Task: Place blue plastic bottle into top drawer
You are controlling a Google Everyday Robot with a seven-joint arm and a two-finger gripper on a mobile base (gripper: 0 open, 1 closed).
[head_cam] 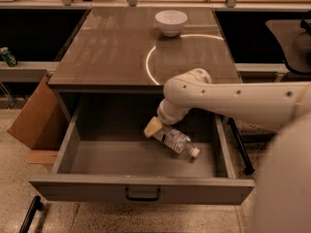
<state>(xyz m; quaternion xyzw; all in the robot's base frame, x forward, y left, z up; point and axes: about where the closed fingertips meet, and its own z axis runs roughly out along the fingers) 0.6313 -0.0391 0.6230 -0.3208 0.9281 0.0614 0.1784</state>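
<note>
Hand (pixel 155 129) open at blue plastic bottle (pixel 175 140), inside top drawer (pixel 141 191), long axis diagonal, cap pointing front-right

The blue plastic bottle (pixel 174 140) is slanting cap-down inside the open grey top drawer (pixel 141 190), right of centre, with the gripper (pixel 152 127) at its base.

A high, near camera looks down into the top drawer (pixel 141 194), hand (pixel 154 128) inside it.

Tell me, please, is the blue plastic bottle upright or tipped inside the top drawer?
Tipped. The blue plastic bottle slants inside the open top drawer, white cap lowest and rightmost, its base at the gripper.
</note>
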